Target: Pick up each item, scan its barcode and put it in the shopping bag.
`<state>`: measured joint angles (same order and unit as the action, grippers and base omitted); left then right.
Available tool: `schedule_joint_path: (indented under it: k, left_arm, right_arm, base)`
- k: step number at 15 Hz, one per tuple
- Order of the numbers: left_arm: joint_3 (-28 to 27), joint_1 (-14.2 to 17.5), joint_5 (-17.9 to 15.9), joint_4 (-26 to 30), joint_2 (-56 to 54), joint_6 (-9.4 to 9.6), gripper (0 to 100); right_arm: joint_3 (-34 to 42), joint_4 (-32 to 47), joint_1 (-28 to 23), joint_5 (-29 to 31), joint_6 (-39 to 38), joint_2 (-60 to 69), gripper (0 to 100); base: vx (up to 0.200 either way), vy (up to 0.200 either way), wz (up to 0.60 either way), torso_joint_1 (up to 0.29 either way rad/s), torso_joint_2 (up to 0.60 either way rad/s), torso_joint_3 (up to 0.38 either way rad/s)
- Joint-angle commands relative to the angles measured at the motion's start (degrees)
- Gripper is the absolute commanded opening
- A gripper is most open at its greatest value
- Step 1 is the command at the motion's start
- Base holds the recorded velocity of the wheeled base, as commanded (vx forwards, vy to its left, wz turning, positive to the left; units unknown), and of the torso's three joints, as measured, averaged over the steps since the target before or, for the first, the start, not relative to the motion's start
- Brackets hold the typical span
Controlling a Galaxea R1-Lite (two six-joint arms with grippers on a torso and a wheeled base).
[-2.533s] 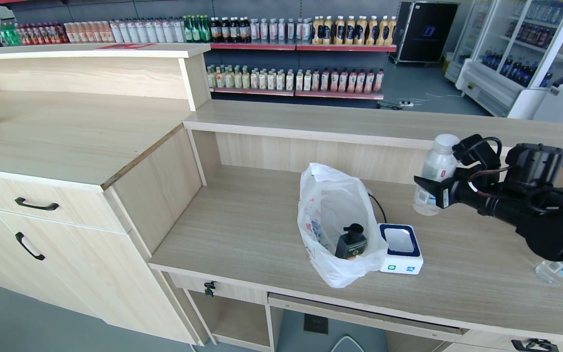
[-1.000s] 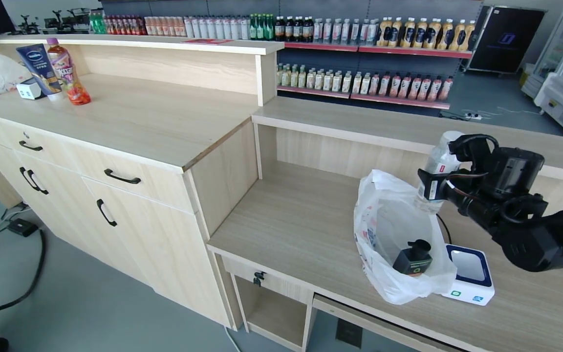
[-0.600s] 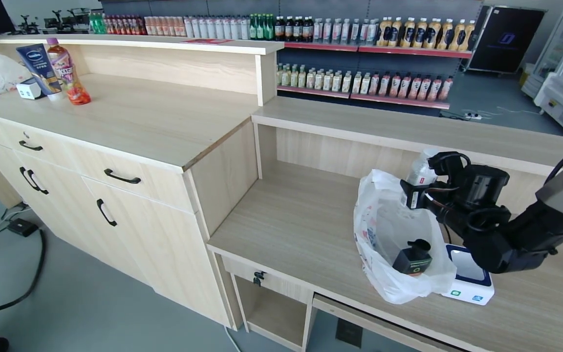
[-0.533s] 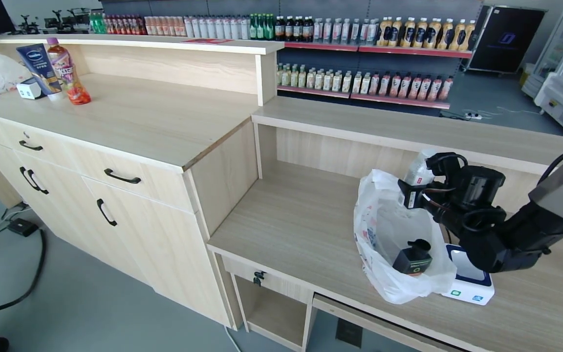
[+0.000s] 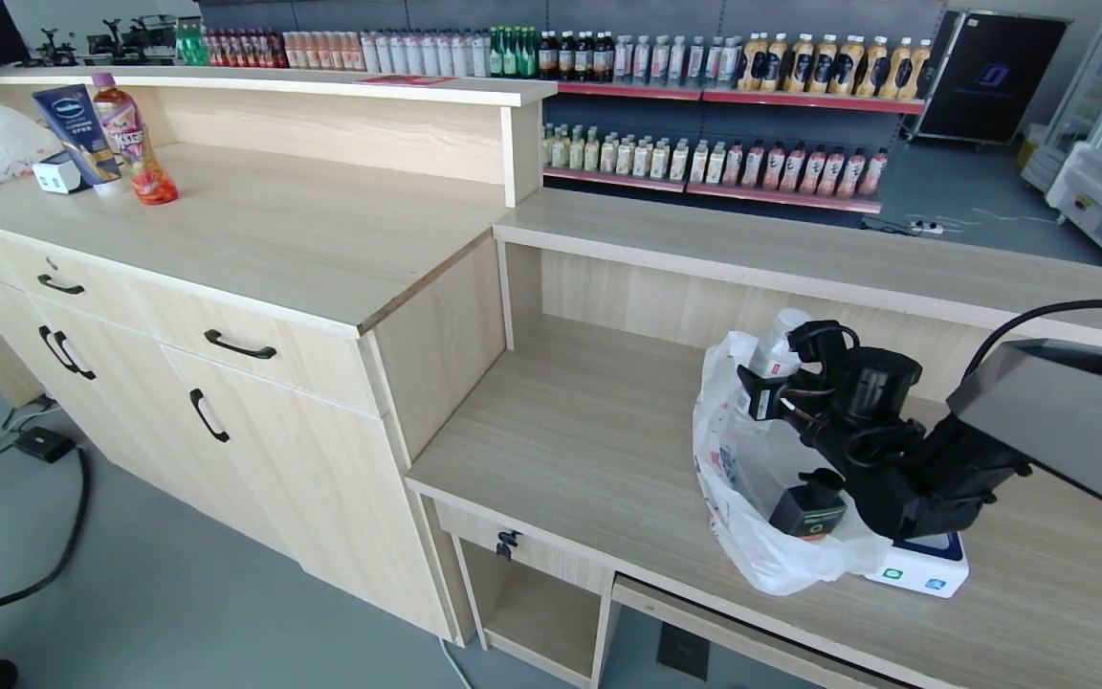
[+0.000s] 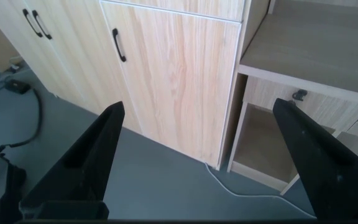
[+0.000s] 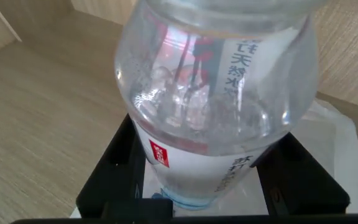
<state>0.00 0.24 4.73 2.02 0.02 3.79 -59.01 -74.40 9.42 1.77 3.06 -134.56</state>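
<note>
Right gripper (image 5: 760,390) is closed on the water bottle (image 5: 774,346), its two dark fingers pressing the clear body at the label band, cap end up and leaning slightly. That mid-body hold appears chosen to leave the base free to go in first. The bottle hangs at the rear rim of the shopping bag (image 5: 716,450); whether its base is already past the rim cannot be told. The white bag stands open-mouthed on the lower counter (image 5: 570,431), so a release here would likely drop the bottle straight in. A dark pump bottle (image 5: 807,504) already sits at the bag's bottom, so one item looks done and this one is probably at its bagging step. Touching the bag on its right is the white scanner (image 5: 929,571), kept close so the path from scan to bag is short. Left gripper (image 6: 197,106) is held high with its fingers spread wide and nothing between them, beside the cabinet doors (image 6: 179,68), seemingly parked out of the way.
</note>
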Motion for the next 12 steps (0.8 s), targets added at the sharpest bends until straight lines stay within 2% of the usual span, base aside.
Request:
schedule_joint_path:
  k: [1,7,12]
  left_arm:
    - [0.0,0.0,0.0,0.0,0.0,-0.01,100]
    - [0.0,0.0,0.0,0.0,0.0,-0.01,100]
    - [0.0,0.0,0.0,0.0,0.0,-0.01,100]
  right_arm:
    - [-1.6,-0.2,0.9,0.0,-0.3,-2.0,0]
    - [-5.6,-0.3,0.4,0.0,-0.2,-4.3,0]
    - [-4.8,-0.3,-3.7,0.1,-0.3,-2.7,0]
  base:
    - [0.0,0.0,0.0,0.0,0.0,0.0]
    - [0.0,0.0,0.0,0.0,0.0,0.0]
    - [0.0,0.0,0.0,0.0,0.0,0.0]
